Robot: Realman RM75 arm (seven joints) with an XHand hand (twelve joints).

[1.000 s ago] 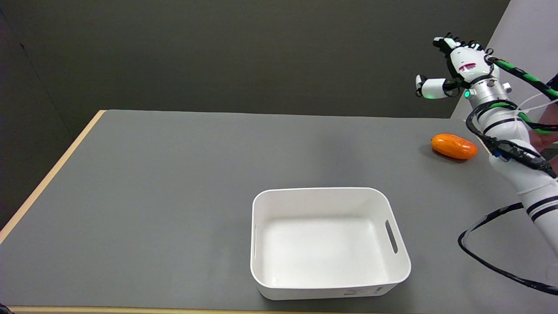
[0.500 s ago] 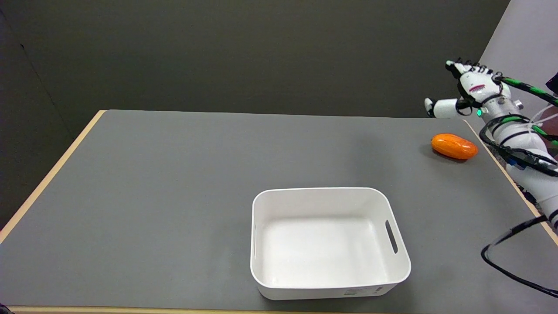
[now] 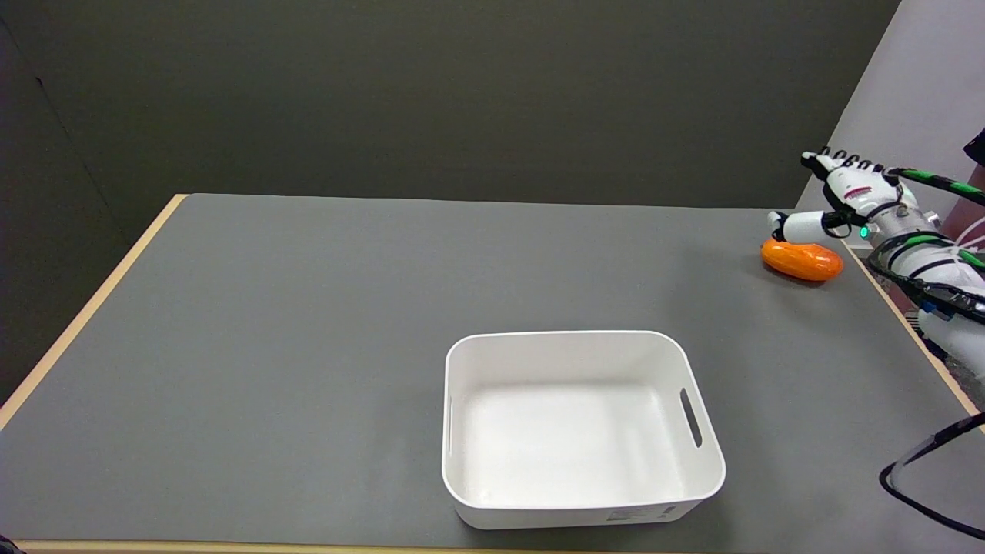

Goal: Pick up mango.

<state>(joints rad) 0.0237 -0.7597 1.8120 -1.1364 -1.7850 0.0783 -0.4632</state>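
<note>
Mango (image 3: 802, 260) on table, just below robot hand (image 3: 845, 196)

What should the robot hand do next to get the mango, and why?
Probably drop a little lower and close around the mango. The robot hand hangs open just above and behind it, holding nothing, while the mango lies on the table near the right edge.
</note>
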